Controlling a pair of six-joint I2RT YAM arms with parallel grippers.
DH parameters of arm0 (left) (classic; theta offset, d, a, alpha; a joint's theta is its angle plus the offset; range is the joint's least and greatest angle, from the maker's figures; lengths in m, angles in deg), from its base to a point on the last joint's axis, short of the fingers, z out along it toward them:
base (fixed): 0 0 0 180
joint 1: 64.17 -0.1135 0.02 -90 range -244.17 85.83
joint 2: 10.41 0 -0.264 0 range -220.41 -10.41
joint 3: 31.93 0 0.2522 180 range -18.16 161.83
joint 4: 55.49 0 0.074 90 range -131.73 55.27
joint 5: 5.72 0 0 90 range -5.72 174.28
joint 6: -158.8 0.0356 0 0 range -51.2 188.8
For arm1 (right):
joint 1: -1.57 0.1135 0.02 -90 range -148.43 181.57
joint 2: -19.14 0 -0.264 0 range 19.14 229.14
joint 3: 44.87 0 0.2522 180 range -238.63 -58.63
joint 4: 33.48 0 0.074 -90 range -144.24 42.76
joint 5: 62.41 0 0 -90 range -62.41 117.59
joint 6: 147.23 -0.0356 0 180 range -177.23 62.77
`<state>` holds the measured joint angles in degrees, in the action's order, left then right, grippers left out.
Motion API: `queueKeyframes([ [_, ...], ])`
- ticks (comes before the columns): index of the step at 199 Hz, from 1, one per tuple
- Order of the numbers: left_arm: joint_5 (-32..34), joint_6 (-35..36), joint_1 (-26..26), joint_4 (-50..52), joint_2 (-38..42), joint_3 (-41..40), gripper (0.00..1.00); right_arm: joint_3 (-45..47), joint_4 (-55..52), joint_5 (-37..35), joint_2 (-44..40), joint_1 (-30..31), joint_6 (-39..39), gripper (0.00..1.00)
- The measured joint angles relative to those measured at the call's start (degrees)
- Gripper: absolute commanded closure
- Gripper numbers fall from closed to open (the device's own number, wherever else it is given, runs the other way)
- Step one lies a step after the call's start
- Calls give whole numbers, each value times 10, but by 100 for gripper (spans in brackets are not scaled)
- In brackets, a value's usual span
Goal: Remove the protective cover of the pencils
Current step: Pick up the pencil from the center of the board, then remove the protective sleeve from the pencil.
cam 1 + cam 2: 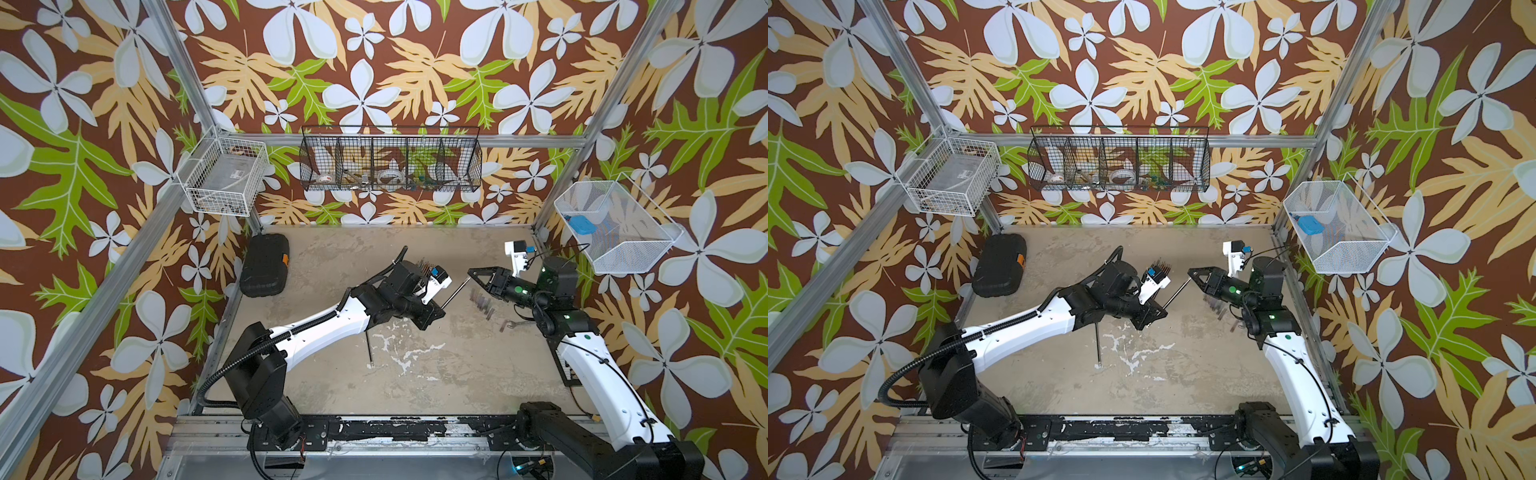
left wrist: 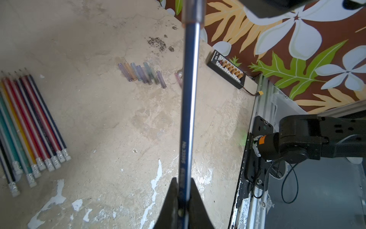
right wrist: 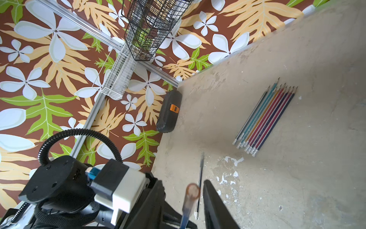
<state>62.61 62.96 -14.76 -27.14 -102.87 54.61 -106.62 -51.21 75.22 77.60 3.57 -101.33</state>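
Most pencils (image 2: pixel 29 123) lay bare, caps (image 2: pixel 142 74) piled nearby (one capped pencil (image 2: pixel 188 99) clamped in left gripper (image 2: pixel 183 181)) — right gripper (image 3: pixel 183 184) gaped around its cap (image 3: pixel 192 193).

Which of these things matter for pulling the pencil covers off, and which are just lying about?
Part of the job: held pencil with its clear cover; row of pencils; lone pencil; removed covers.
Just lying about: black case; connector strip; wire baskets.

Pencils (image 2: pixel 29 126): teal, yellow, red, navy w/ pale stripes. Worktop (image 2: pixel 111 128): mottled beige, white flecks. Walls (image 1: pixel 415 62): brown, white flowers, green/tan leaves.
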Motion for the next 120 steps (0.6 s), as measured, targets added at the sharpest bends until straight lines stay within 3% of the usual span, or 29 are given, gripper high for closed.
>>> queueKeyframes([
  [120, 3, -1, 0, 10, -4, 6, 100, 37, 36, 18, 13, 0, -16, 73],
])
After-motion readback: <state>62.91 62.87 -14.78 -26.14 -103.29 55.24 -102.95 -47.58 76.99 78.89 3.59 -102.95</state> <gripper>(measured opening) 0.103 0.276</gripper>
